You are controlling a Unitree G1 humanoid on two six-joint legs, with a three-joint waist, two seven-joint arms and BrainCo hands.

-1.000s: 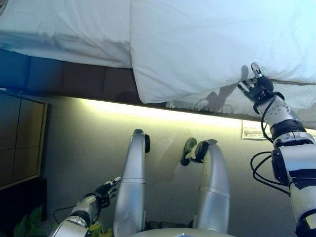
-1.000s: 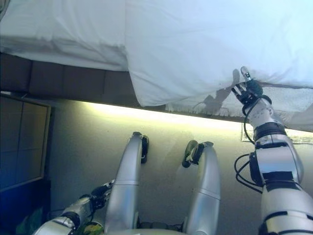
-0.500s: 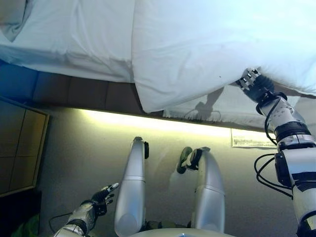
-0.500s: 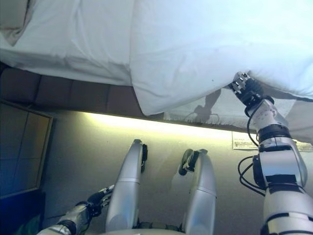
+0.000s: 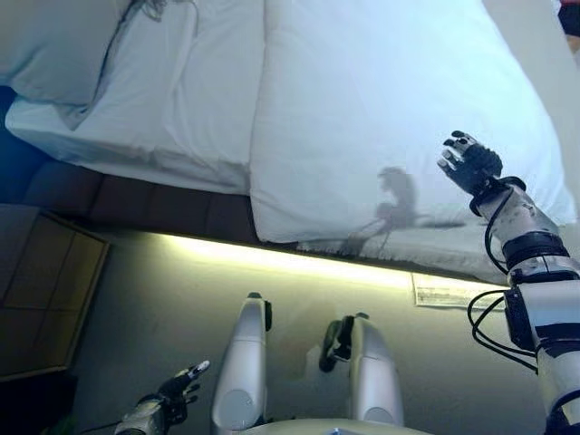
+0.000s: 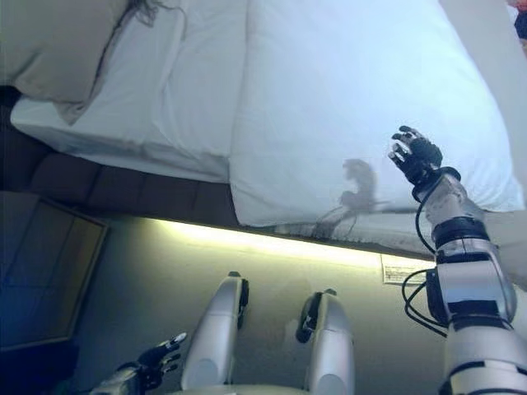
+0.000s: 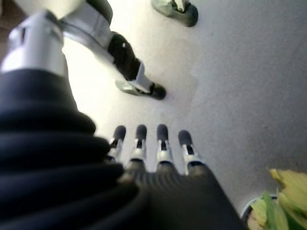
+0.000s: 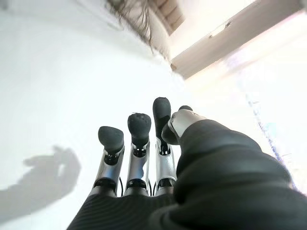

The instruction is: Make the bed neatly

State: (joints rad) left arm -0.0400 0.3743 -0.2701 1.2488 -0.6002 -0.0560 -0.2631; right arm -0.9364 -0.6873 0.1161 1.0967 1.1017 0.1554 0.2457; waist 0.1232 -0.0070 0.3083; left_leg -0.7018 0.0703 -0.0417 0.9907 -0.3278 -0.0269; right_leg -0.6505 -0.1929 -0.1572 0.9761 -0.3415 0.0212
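A white duvet (image 5: 381, 109) covers the right part of the bed, and its near edge hangs over the side. To its left lies a flatter white sheet (image 5: 190, 100) with a pillow (image 5: 54, 45) at the far left. My right hand (image 5: 469, 163) hovers over the duvet's near right part with relaxed fingers and holds nothing; its shadow falls on the cloth. The right wrist view shows its fingers (image 8: 139, 139) curled above the white cloth. My left hand (image 5: 174, 399) hangs low at the lower left, open and empty, over the floor (image 7: 240, 72).
A dark padded bed base (image 5: 118, 204) runs under the mattress with a lit strip (image 5: 299, 265) below it. A dark cabinet (image 5: 45, 290) stands at the left. A paper sheet (image 5: 453, 292) lies on the floor. A green plant (image 7: 283, 196) is near my left hand.
The camera has tilted up, showing more of the bed. My right hand has let go of the duvet's edge and risen above the duvet. The edge now hangs down.
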